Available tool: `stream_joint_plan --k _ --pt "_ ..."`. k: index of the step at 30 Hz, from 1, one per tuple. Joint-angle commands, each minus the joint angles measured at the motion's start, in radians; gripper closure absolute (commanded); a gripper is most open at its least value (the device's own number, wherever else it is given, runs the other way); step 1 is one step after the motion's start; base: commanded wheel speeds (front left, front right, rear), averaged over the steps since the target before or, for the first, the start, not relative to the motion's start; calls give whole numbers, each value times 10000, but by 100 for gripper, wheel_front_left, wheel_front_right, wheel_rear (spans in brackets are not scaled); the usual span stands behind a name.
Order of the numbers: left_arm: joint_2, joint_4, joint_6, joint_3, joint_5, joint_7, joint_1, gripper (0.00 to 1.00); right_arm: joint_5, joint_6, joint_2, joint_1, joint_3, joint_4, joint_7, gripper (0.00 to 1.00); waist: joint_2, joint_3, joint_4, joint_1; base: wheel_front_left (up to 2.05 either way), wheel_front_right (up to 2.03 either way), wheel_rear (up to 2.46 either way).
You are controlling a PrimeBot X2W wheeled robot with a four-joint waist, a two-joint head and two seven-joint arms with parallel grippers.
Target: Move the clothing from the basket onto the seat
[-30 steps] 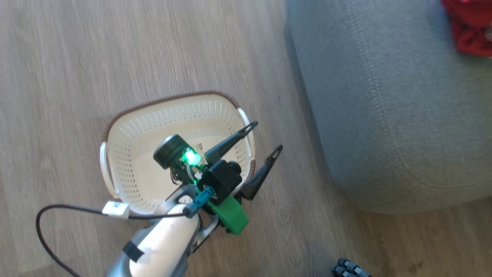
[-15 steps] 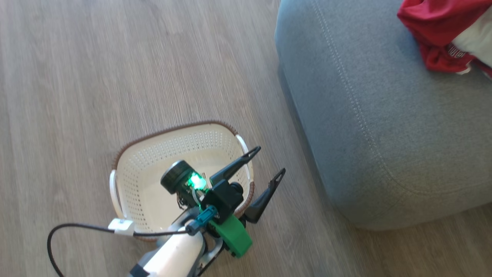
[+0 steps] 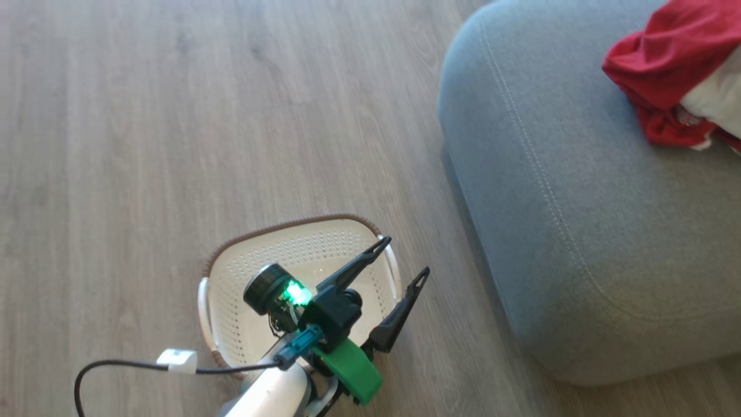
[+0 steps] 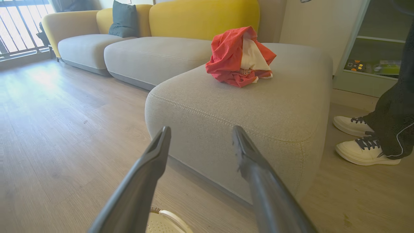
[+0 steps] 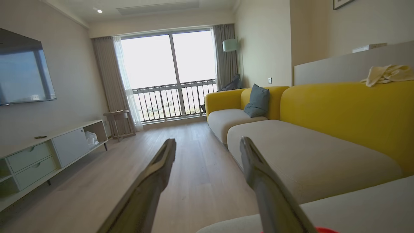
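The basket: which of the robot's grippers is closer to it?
Left. The left gripper hangs open over the edge of the basket; the right gripper is away over the seat.

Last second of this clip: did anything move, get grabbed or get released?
The head camera and both grippers moved: the basket now sits lower in its view and more of the clothing on the seat shows. Nothing was grabbed or released. The left end effector stays open and empty above the basket's right side; the clothing stays on the seat.

Bright daylight from the window (image 5: 168, 61); wide-angle edge distortion
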Motion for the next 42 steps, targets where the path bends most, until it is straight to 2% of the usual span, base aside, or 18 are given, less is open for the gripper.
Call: stream_joint_plan --k 1,4,7,12,15,16,28,30,36,42 --pt "-106 -405 -8 453 -162 -49 -116 0 324 0 -324 251 154 -868 -136 0 -1 -230 258 1 0 0 0" --pt "-178 -546 -8 690 -414 -49 68 0 638 0 -610 973 235 -2301 -168 0 -1 -419 528 1 0 0 0" --pt "-215 -650 -8 800 -527 -49 155 0 507 0 -652 1937 -201 -3643 -173 0 -1 -576 860 1 0 0 0" --pt "-238 -810 -1 1261 -634 -49 319 0 -136 0 -190 3713 -689 -5289 -175 0 -1 -821 1466 1 0 0 0" --pt "-241 -955 254 1632 -750 -49 480 0 -487 0 372 4597 -1003 -5907 -176 0 -1 -973 1821 1 0 0 0" --pt "-241 -955 254 1632 -750 -49 480 0 -487 0 372 4597 -1003 -5907 -176 0 -1 -973 1821 1 0 0 0" --pt "-243 -1431 1645 3075 -973 -49 1013 0 -1392 0 2190 7056 -1817 -7050 -177 0 -1 -1372 2981 1 0 0 0" --pt "-243 -1580 1831 3246 -873 -49 1102 0 -1817 0 2414 7364 -2008 -7167 -177 0 -1 -1395 3099 1 0 0 0" --pt "-244 -2028 2493 3594 -520 -49 1372 0 -2649 0 3197 8241 -2091 -7144 -177 0 -1 -1443 3252 1 0 0 0" --pt "-244 -2192 2806 3763 -229 -49 1611 0 -3079 0 3761 8831 -2211 -6755 -177 0 -1 -1511 3245 1 0 0 0"
